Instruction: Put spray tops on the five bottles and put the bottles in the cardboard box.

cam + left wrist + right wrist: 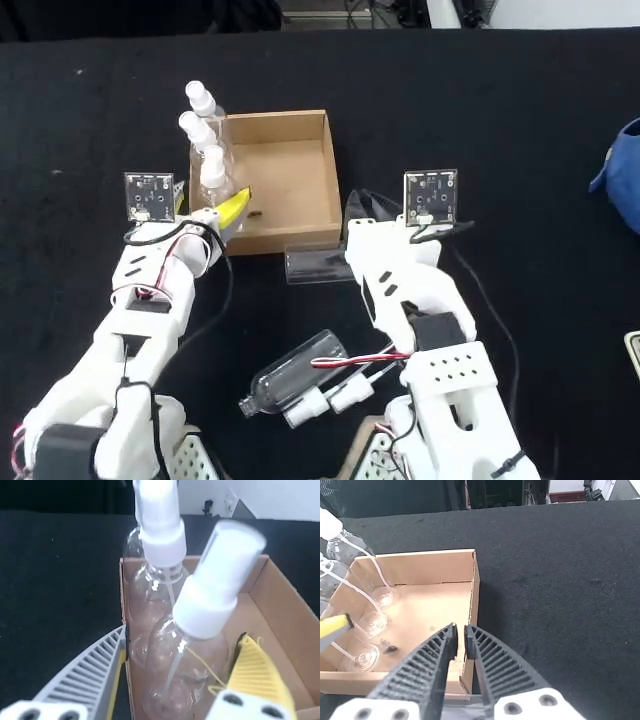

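**A:** Where was the bottle being handled?

**B:** The nearest capped bottle (185, 675) stood upright inside the cardboard box (300, 238), close against its left wall. It was third in a row with two other capped bottles (200, 115). I'd judge they were lined along that wall to keep the rest of the box floor free.

**A:** And the left pincer?

**B:** The left pincer (184, 634) straddled that bottle, yellow finger inside the box and grey finger apparently outside the wall. With cardboard between finger and bottle, it looked released rather than gripping. I couldn't rule out the yellow finger touching the bottle.

**A:** The other arm?

**B:** The right pincer (461, 627) hung just outside the box's right wall, all but clenched on nothing, with only a slit between its fingers. A bare bottle (318, 265) lay on its side on the worktop (520, 120), just beside the front wall, so the pincer seemed well placed for it.

**A:** What was left?

**B:** A second bare bottle (295, 372) lay near the arm bases, well apart from the box. The loose spray tops (330, 398) were just beside it. By my count, three of the five bottles were done.
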Tool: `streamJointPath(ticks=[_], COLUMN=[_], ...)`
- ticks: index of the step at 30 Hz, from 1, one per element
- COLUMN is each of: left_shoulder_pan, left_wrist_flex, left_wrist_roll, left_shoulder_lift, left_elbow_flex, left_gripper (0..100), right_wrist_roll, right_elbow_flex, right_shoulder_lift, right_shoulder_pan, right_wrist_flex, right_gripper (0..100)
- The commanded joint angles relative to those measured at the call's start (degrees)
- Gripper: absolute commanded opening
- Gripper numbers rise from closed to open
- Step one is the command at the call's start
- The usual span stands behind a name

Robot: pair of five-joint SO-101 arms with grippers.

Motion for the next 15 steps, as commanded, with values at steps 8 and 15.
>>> streamJointPath(ticks=[8,15], left_shoulder_pan=[0.0,0.2], left_wrist_flex=[28.7,45.3], left_wrist_roll=[-0.2,-0.5], left_shoulder_lift=[-24.5,-35.9], left_elbow_flex=[-0.2,-0.2], left_gripper=[21,21], right_wrist_roll=[0.5,0.5], right_elbow_flex=[-0.2,-0.1], right_shoulder_lift=[-0.7,-0.7], right_shoulder_pan=[-0.5,-0.5], right_wrist_flex=[-1.9,-1.9], right_gripper=[1.5,1.4])
